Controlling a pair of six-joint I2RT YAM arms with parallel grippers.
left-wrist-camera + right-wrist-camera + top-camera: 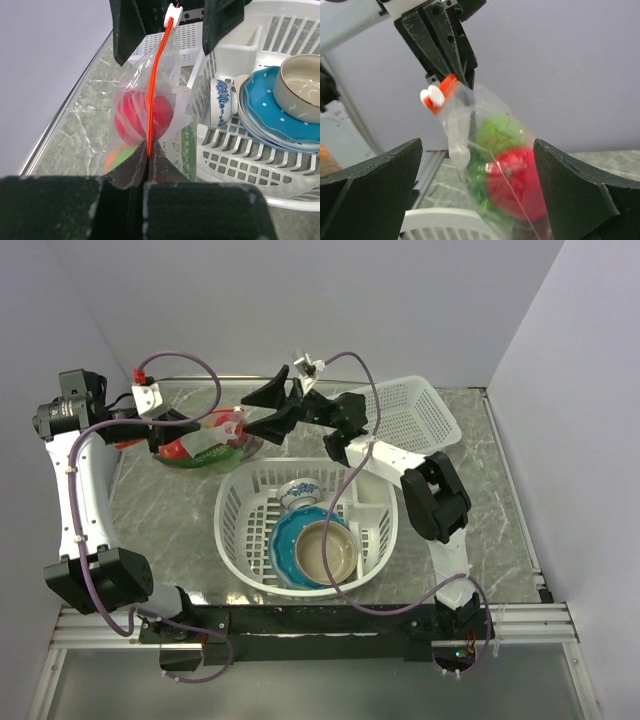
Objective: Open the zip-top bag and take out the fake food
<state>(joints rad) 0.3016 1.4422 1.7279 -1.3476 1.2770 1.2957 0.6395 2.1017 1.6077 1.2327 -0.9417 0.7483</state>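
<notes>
Two arms over a grey marbled table (pixel 160 510). We see the left gripper (pixel 148 157) with its fingers pressed together on the red-orange zip strip (pixel 155 85) of the zip-top bag (pixel 167 65). It pinches the top edge at the end nearest its own wrist camera. From that pinch the strip runs straight away to a white slider (pixel 172 12) at the far end.

The right gripper (pixel 478 141) is spread wide and holds nothing. In the left wrist view its two black fingers stand one on each side of the slider end, apart from the plastic. In its own wrist view the bag hangs in the gap between them, below the left gripper's closed tips.

The fake food (pixel 131 117) is all inside the closed bag. We make out a red piece and a green piece (pixel 500 132), with some orange low down. We cannot tell whether the bag's underside touches the table.

From above, the bag lies just beyond the far left rim of a round white basket (pixel 240 530). The basket holds a blue plate (pixel 270 115), a bowl (pixel 305 80) and a blue-patterned cup (pixel 220 102). A white mesh tray (pixel 420 410) sits tilted at the far right.
</notes>
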